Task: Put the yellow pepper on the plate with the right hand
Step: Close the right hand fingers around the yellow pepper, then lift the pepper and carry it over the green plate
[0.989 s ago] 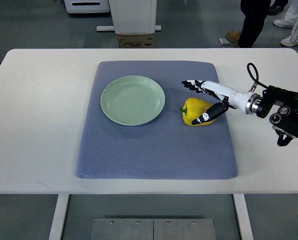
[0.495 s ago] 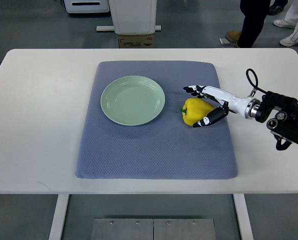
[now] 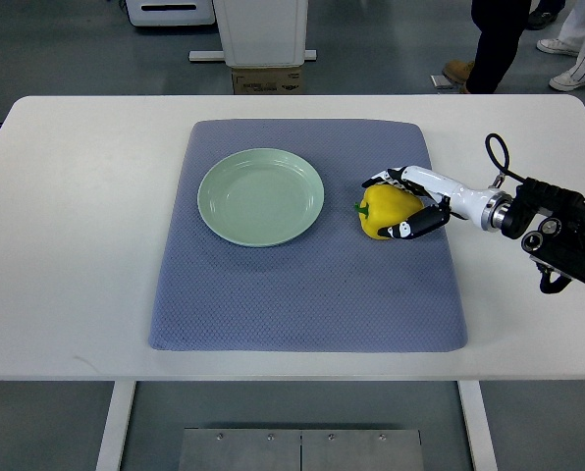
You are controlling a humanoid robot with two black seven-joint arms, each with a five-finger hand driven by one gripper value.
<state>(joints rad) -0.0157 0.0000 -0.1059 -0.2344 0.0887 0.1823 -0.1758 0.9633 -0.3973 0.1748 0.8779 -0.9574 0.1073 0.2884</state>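
Fingers (image 3: pixel 381 181) of the right hand (image 3: pixel 410 201) curl around the yellow pepper (image 3: pixel 383 212), clamping it on the mat (image 3: pixel 302 285).

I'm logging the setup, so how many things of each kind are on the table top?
Pepper, yellow: 1
Plate, green: 1
Mat, grey-blue: 1
Total: 3

One yellow pepper (image 3: pixel 386 211), one plate (image 3: pixel 260 196), one mat (image 3: pixel 302 285), one hand (image 3: pixel 410 204).
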